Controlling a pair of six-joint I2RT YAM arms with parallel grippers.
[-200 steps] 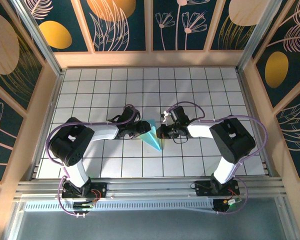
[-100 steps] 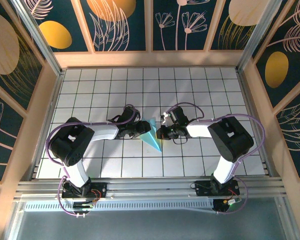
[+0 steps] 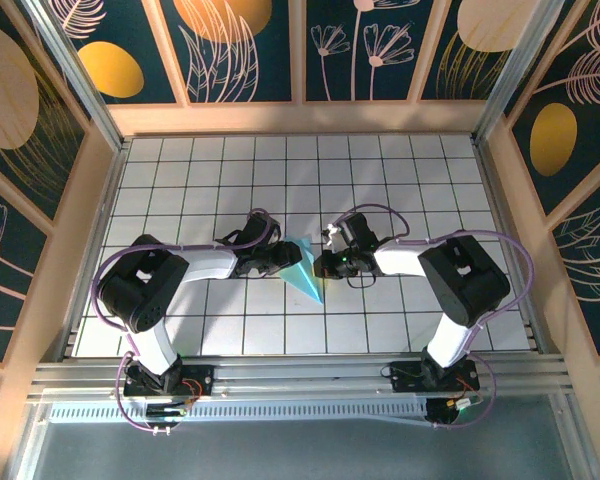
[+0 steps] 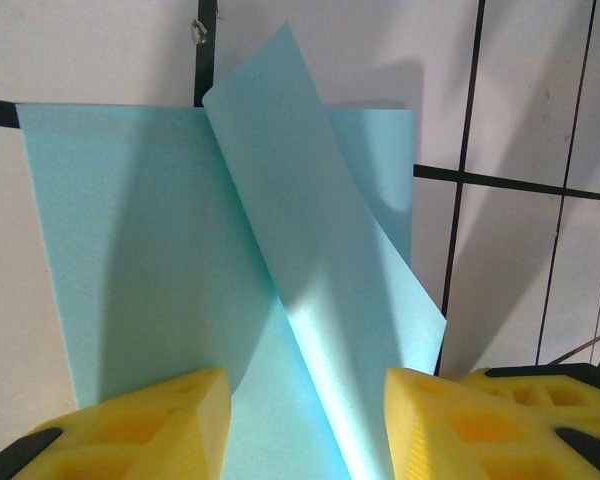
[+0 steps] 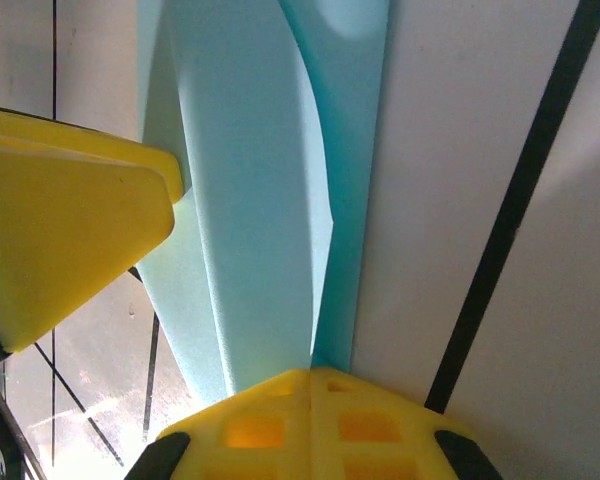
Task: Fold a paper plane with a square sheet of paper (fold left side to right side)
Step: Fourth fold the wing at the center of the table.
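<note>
1 creased paper sheet [image 3: 306, 272]; L fingers [image 4: 140, 425] apart, R fingers [image 5: 280, 430] closed.

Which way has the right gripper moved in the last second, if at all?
No: the right gripper stays on the same grid tile against the cyan paper's right edge.

Robot lab cell: gridded table [image 3: 180, 160], patterned wall panels [image 3: 250, 50].

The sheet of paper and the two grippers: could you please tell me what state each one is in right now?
sheet of paper, partly folded, one flap standing up.
left gripper, open, astride the raised flap.
right gripper, shut, at the paper's edge.
</note>
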